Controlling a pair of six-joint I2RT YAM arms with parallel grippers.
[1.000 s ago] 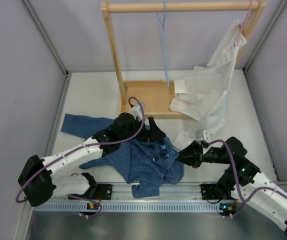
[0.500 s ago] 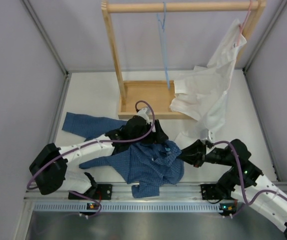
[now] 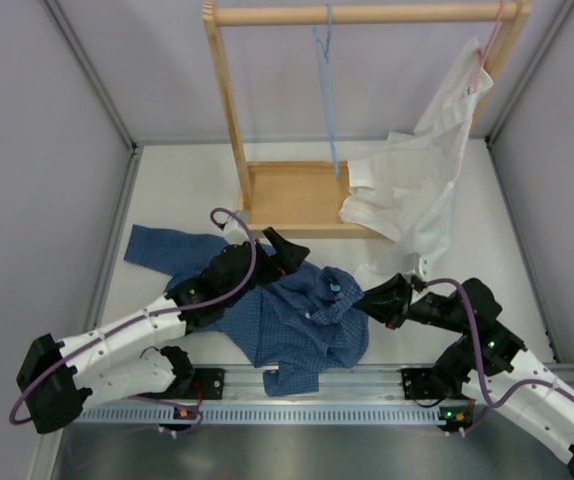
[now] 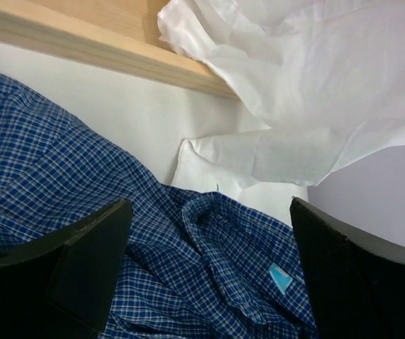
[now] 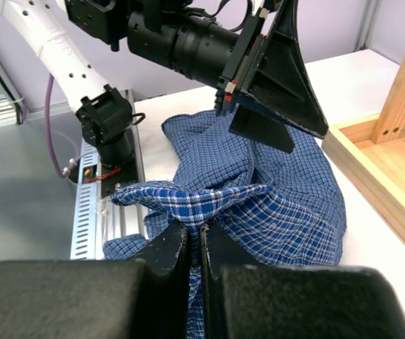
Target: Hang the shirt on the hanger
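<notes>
The blue checked shirt (image 3: 302, 318) lies crumpled on the table between the two arms, collar and a light blue label facing up. My left gripper (image 3: 285, 250) hovers open over the shirt's (image 4: 188, 275) back left edge; in the left wrist view the gripper (image 4: 209, 215) has nothing between its fingers and the collar lies below the gap. My right gripper (image 3: 375, 300) is shut on a raised fold of the shirt (image 5: 280, 191) at its right edge, the cloth pinched in the gripper (image 5: 201, 229). The light blue hanger (image 3: 329, 90) hangs from the wooden rod, far behind.
A wooden rack (image 3: 225, 100) with a tray base (image 3: 292, 195) stands at the back. A white shirt (image 3: 417, 190) drapes from a pink hanger (image 3: 487, 50) down onto the tray and table. One blue sleeve (image 3: 162, 248) stretches left. Grey walls close in both sides.
My left gripper has drawn back to the left off the collar, which now shows uncovered with its label. The right gripper keeps its hold and has shifted slightly.
</notes>
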